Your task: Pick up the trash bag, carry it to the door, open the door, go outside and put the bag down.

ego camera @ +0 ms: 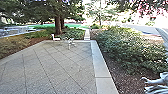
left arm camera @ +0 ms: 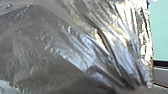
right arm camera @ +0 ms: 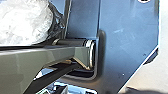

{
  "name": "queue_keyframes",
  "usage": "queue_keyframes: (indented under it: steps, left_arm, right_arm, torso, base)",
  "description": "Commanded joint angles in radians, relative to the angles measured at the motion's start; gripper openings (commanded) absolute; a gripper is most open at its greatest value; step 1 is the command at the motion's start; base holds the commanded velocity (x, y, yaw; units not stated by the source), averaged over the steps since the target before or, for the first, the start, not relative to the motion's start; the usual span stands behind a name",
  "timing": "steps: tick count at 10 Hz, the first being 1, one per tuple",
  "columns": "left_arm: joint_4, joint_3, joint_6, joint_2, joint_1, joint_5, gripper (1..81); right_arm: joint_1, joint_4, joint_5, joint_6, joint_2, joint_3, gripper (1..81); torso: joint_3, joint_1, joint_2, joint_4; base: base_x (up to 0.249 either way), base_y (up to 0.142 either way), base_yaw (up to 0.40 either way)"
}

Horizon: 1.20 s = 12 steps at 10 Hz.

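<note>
Left gripper (left arm camera: 136, 89) apparently holds the gathered trash bag (left arm camera: 82, 50).

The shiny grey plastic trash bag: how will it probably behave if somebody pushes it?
The shiny grey plastic trash bag is probably floppy, because its thin film is creased and pleated. Its glossy surface may be somewhat slippery.

The head view looks from high on the robot, forward and down, over the paving (ego camera: 57, 67) and towards the trees (ego camera: 58, 25), which are well apart from it. The left wrist view is very near to the shiny bag (left arm camera: 75, 52). The right wrist view looks from close on the robot's dark plate (right arm camera: 122, 37); the pale plastic (right arm camera: 25, 22) there is possibly the same bag.
</note>
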<state>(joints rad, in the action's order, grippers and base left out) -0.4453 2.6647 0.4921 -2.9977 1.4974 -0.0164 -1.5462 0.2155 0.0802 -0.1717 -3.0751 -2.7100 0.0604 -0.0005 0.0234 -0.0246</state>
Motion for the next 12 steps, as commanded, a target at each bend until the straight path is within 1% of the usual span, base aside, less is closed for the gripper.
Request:
queue_keyframes:
  steps: [1, 2, 3, 4, 5, 6, 7, 8, 9, 10, 11, 12]
  left_arm:
    - [-0.007, -0.005, -0.001, 0.005, -0.056, 0.064, 1.0]
    - [-0.009, -0.005, -0.004, 0.006, -0.064, 0.065, 1.0]
    - [-0.03, -0.005, -0.007, 0.011, -0.085, 0.07, 1.0]
    - [-0.059, -0.008, -0.007, 0.02, -0.111, 0.078, 1.0]
    - [-0.079, -0.022, -0.009, 0.032, -0.134, 0.079, 1.0]
    - [-0.125, -0.052, -0.009, 0.061, -0.168, 0.094, 1.0]
    - [-0.168, -0.077, -0.009, 0.092, -0.202, 0.111, 1.0]
    - [-0.199, -0.091, -0.009, 0.109, -0.231, 0.116, 1.0]
    - [-0.243, -0.097, -0.009, 0.132, -0.26, 0.118, 1.0]
    - [-0.3, -0.097, -0.009, 0.159, -0.3, 0.119, 1.0]
    - [-0.341, -0.097, -0.009, 0.184, -0.335, 0.145, 1.0]
    - [-0.393, -0.094, -0.009, 0.217, -0.389, 0.189, 1.0]
  right_arm:
    - [0.045, 0.015, 0.056, 0.004, -0.027, 0.02, 81.1]
    - [0.043, 0.015, 0.056, 0.004, -0.027, 0.018, 81.1]
    - [0.043, 0.019, 0.056, 0.004, -0.027, 0.02, 81.1]
    - [0.043, 0.025, 0.058, 0.004, -0.027, 0.021, 81.1]
    - [0.043, 0.025, 0.056, 0.004, -0.027, 0.021, 81.1]
    - [0.043, 0.027, 0.058, 0.004, -0.027, 0.021, 81.1]
    - [0.042, 0.027, 0.058, 0.009, -0.027, 0.021, 81.1]
    - [0.042, 0.027, 0.058, 0.009, -0.027, 0.021, 81.1]
    - [0.042, 0.027, 0.058, 0.009, -0.027, 0.02, 81.1]
    - [0.042, 0.027, 0.058, 0.009, -0.027, 0.02, 81.1]
    - [0.042, 0.024, 0.058, 0.009, -0.027, 0.018, 81.1]
    - [0.042, 0.024, 0.058, 0.009, -0.027, 0.018, 81.1]
  torso:
    - [0.0, 0.001, 0.0, -0.092]
    - [0.0, 0.001, 0.0, -0.126]
    - [0.067, 0.001, 0.0, -0.096]
    - [0.093, 0.001, 0.0, -0.125]
    - [0.105, 0.001, 0.0, -0.147]
    - [0.127, 0.001, 0.0, -0.162]
    - [0.156, 0.001, 0.0, -0.171]
    - [0.183, 0.001, 0.0, -0.177]
    - [0.21, 0.001, 0.0, -0.183]
    - [0.155, 0.001, 0.0, -0.165]
    - [0.175, 0.001, -0.001, -0.169]
    - [0.182, 0.001, -0.001, -0.169]
  base:
    - [0.0, 0.0, 0.0]
    - [0.0, 0.0, 0.0]
    - [0.0, 0.0, 0.0]
    - [0.0, 0.0, 0.0]
    - [0.0, 0.0, 0.0]
    - [0.0, 0.0, 0.0]
    - [0.0, 0.0, 0.0]
    - [0.0, 0.0, 0.0]
    - [0.0, 0.0, 0.0]
    - [0.0, 0.0, 0.0]
    - [0.0, 0.0, 0.0]
    - [0.0, 0.0, 0.0]
